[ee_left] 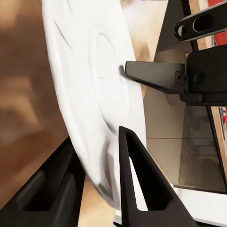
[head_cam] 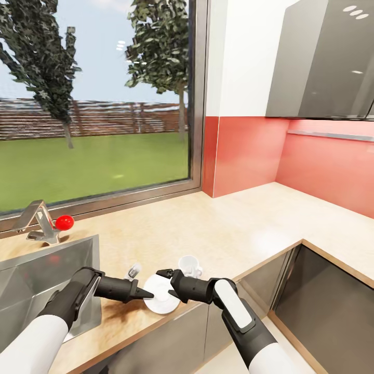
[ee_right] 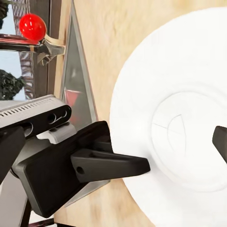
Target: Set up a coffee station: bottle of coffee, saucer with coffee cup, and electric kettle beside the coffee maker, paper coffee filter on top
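The left end effector point(head_cam: 147, 294) is closed onto the rim of the plain flat round white saucer point(head_cam: 162, 294); in the left wrist view one finger point(ee_left: 137, 179) lies over the dish's upper face and the other passes beneath its edge, so the saucer point(ee_left: 90, 94) is taken to be pinched between them. The right end effector point(head_cam: 163, 283) is set at the opposite side of the same dish, with one fingertip point(ee_left: 151, 75) touching or very nearly touching the upper face near the centre; its jaws are parted, and whether anything is gripped by them cannot be told. In the right wrist view the saucer point(ee_right: 184, 127) is seen against the light wood-toned surface point(ee_right: 94, 47), with the left end effector's finger point(ee_right: 111, 165) reaching over its rim.

Just beyond the right end effector the small plain white coffee cup point(head_cam: 190, 265) with its little handle stands on the surface point(head_cam: 228, 228), beside the saucer and not on it. To the far side of the left end effector lie the inset steel sink point(head_cam: 31, 275) and the tap with a red knob point(head_cam: 64, 223).

The task is judged to be at an early stage: the saucer is in hand at the surface's front edge, the cup has yet to be placed on it, and the coffee maker, bottle, filter and kettle remain to be dealt with.
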